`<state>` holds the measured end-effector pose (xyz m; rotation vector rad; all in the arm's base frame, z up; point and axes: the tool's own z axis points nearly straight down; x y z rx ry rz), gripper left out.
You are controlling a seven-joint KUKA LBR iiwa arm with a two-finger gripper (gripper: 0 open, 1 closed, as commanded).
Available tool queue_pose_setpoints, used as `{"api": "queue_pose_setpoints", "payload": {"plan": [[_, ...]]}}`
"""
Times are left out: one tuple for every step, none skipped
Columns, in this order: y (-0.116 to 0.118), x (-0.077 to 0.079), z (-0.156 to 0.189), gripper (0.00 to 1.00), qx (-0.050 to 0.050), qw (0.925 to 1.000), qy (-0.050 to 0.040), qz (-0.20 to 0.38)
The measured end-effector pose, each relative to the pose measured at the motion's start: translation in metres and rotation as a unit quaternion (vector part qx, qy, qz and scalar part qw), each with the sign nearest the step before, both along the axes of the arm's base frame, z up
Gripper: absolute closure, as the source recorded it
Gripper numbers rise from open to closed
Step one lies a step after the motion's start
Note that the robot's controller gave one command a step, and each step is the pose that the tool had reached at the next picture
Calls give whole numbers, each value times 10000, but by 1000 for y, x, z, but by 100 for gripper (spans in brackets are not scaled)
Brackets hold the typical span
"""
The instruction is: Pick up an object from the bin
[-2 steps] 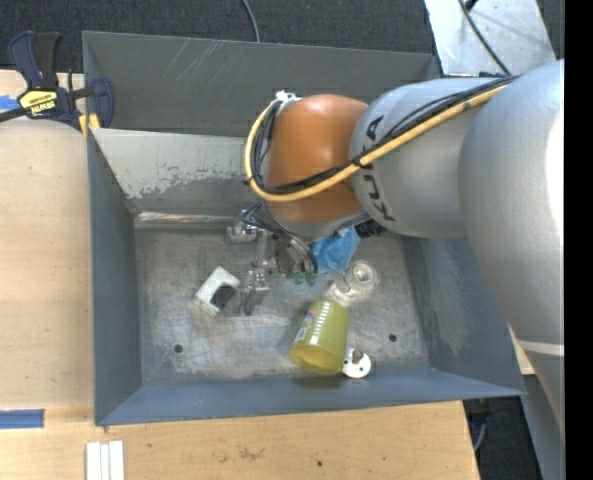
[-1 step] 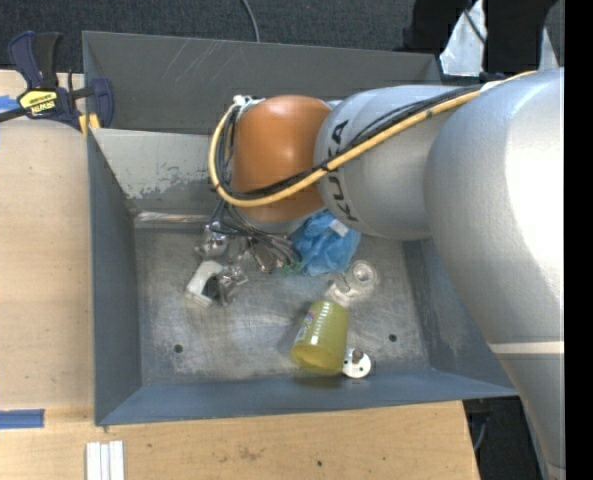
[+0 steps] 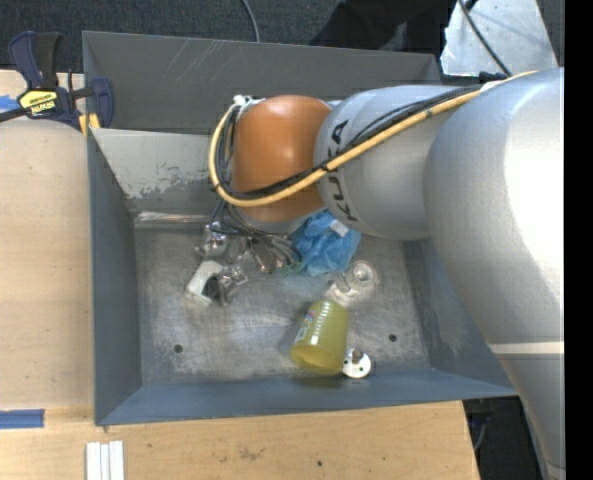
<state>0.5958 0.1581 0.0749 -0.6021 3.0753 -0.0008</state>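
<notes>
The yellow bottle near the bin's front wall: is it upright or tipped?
Tipped. The yellow bottle lies on its side, its whole length showing along the bin floor.

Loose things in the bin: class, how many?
5: white block at left, blue wad centre, clear piece beside it, yellow bottle and white disc in front; the arm may hide more.

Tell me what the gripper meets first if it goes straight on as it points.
Probably the small white-and-black piece lying on the bin floor just ahead of the gripper, left of the yellow-green bottle; how near it is I cannot judge.
</notes>
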Motion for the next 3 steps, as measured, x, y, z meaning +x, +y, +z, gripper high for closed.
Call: {"api": "queue_pose_setpoints", "payload": {"plan": [[-2,-14,97,100,-1,10000,27,-35],[-2,-14,97,100,-1,10000,28,-39],[-2,-16,132,100,-5,10000,44,70]]}}
